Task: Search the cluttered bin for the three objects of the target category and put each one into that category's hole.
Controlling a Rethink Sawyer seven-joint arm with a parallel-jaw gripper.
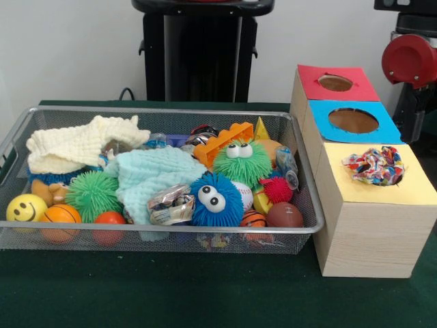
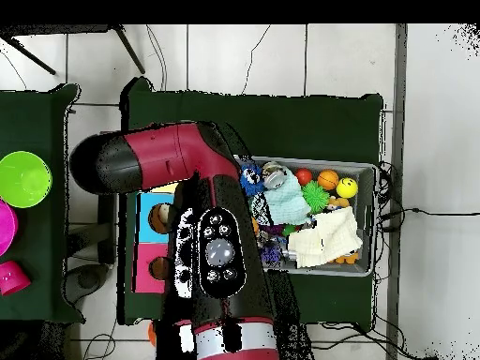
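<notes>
Front view: the wire bin (image 1: 13,140) sits on the green table (image 1: 171,294), packed with clutter: a cream cloth (image 1: 75,147), a mint cloth (image 1: 153,179), a green googly-eyed puffball (image 1: 240,164), a blue one (image 1: 215,199), a smiley ball (image 1: 24,208), small basketballs, an orange plastic piece (image 1: 222,142). To the picture's right stands the stepped wooden box with red-ringed (image 1: 335,83), blue-ringed (image 1: 353,121) and yellow-ringed holes. One printed cloth bundle (image 1: 374,166) sits in the mouth of the yellow-ringed hole (image 1: 397,179), mostly covering it, so I judge one target delivered or nearly so. I see another printed bundle beside the blue puffball; any others are likely under the cloths. My gripper shows here below a red joint at the right edge. Overhead view: my red and black arm (image 2: 220,258) covers the box side and part of the bin. The gripper is hidden beneath the arm, so I cannot tell its state. Remaining, by my estimate: take the bundle beside the blue puffball and find one more, probably by lifting the mint and cream cloths.
</notes>
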